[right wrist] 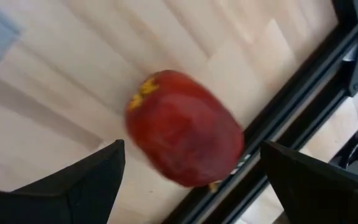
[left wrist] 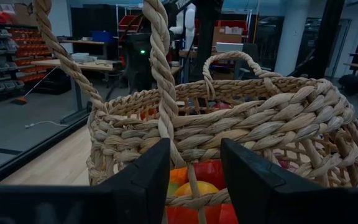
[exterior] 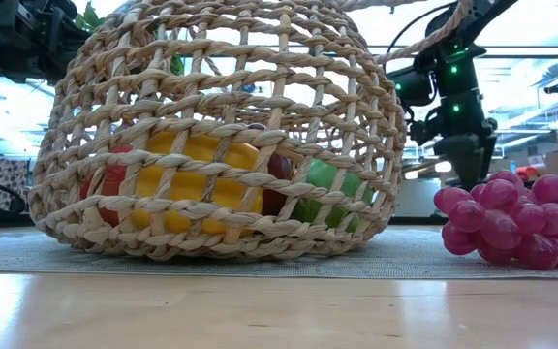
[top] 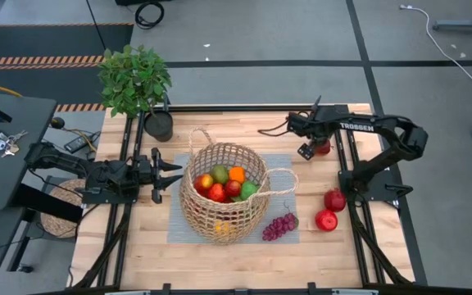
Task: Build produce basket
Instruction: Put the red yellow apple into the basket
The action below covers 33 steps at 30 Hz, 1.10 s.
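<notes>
The wicker basket [top: 224,192] stands on a grey mat [top: 179,229] at mid-table and holds several red, orange, green and yellow pieces of produce [top: 228,185]. My left gripper [top: 174,176] is level at the basket's left wall. It is open, and its fingers flank the root of a loop handle [left wrist: 169,118]. My right gripper [right wrist: 191,180] points down, open, over a red fruit [right wrist: 185,146] that lies on the wood at the far right. A purple grape bunch [top: 279,226] and two red apples [top: 331,209] lie to the right of the basket. My left gripper has the handle's root [left wrist: 174,146] and the basket's woven rim between its spread fingers, coming level from the table's left. Whether a finger [left wrist: 148,180] touches the wicker, I cannot tell.
A leafy potted plant [top: 135,78] in a black pot [top: 159,124] stands at the far left corner. Black frame rails [top: 347,164] run along the table's right side, just beside the red fruit. Bare wood lies in front of the mat.
</notes>
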Each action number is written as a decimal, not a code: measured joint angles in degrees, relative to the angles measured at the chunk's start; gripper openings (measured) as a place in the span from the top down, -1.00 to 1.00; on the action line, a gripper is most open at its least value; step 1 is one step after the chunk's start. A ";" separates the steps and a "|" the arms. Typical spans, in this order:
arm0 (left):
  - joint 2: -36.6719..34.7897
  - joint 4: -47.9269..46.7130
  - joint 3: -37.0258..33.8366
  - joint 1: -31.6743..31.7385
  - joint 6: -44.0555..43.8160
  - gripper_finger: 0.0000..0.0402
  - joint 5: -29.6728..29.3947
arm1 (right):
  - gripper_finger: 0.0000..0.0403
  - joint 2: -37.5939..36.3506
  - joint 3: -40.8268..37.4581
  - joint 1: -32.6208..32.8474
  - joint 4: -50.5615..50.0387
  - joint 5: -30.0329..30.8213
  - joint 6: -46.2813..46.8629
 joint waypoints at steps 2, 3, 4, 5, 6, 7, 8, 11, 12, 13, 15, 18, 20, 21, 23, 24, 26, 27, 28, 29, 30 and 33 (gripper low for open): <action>-0.02 0.00 0.00 0.00 0.00 0.25 -0.02 | -0.88 0.00 0.00 -2.05 0.64 -0.22 -1.73; -0.02 0.00 0.00 0.00 0.00 0.25 -0.02 | -0.88 0.00 0.00 -2.93 1.12 -1.09 -2.69; -0.01 0.00 0.00 0.00 0.00 0.24 -0.02 | -0.88 0.02 0.00 -3.65 1.70 -2.66 -3.72; -0.02 0.00 0.00 0.00 0.00 0.24 -0.02 | -0.88 0.22 0.00 -4.13 2.28 -4.21 -4.73; 0.00 0.00 0.00 0.00 0.02 0.24 -0.01 | -0.88 0.69 0.00 -4.47 2.67 -5.19 -5.54; -0.01 0.00 0.00 0.00 0.00 0.24 0.00 | -0.88 1.41 0.00 -4.68 2.68 -5.70 -6.52; -0.02 0.00 0.00 0.00 0.00 0.25 -0.02 | -0.88 2.38 0.00 -4.76 2.49 -5.73 -7.45; 0.00 0.00 0.00 0.00 0.00 0.26 -0.02 | -0.87 6.29 0.00 -4.78 2.36 -4.67 -9.57; -0.02 0.00 0.00 0.00 0.02 0.27 -0.02 | -0.87 7.60 0.00 -4.77 1.97 -3.83 -10.35; -0.02 0.00 0.00 -0.01 0.00 0.27 -0.02 | -0.88 8.83 0.05 -4.76 1.33 -2.75 -10.71; 0.00 0.00 0.00 0.00 0.00 0.26 -0.02 | -0.88 11.24 0.11 -4.71 -0.08 -0.82 -10.40; 0.00 0.00 0.00 -0.02 0.00 0.24 -0.02 | -0.88 14.07 0.20 -4.73 -1.60 0.27 -9.81; -0.02 0.00 0.00 -0.02 0.00 0.24 -0.02 | -0.87 15.47 0.14 -4.73 -2.18 0.68 -9.96; -0.02 0.00 0.00 -0.02 0.02 0.24 0.00 | -0.87 16.04 0.15 -4.73 -2.11 0.93 -10.26; -0.02 0.00 0.00 0.00 0.00 0.25 -0.02 | -0.84 16.83 0.13 -4.72 -1.99 1.42 -10.49; 0.00 0.00 0.00 -0.01 0.01 0.26 -0.01 | -0.82 17.05 0.13 -4.73 -1.98 1.47 -10.63; -0.02 0.00 0.00 -0.01 0.00 0.27 -0.02 | -0.77 17.52 0.15 -4.73 -1.95 1.86 -10.95; -0.02 0.00 0.00 -0.02 0.00 0.27 -0.02 | -0.75 17.62 0.15 -4.70 -1.96 2.01 -11.26; 0.00 0.00 0.00 0.00 0.00 0.26 0.00 | -0.73 17.66 0.15 -4.71 -1.92 2.06 -11.68; 0.00 0.00 0.00 -0.02 0.00 0.26 0.00 | -0.72 17.57 0.13 -4.71 -1.86 2.25 -12.02; -0.02 0.02 0.00 -0.02 0.00 0.25 -0.02 | -0.71 17.32 0.07 -4.68 -1.70 2.39 -12.16; -0.02 0.02 0.00 0.00 0.00 0.24 -0.02 | -0.69 15.33 -0.05 -4.06 -0.31 2.07 -11.74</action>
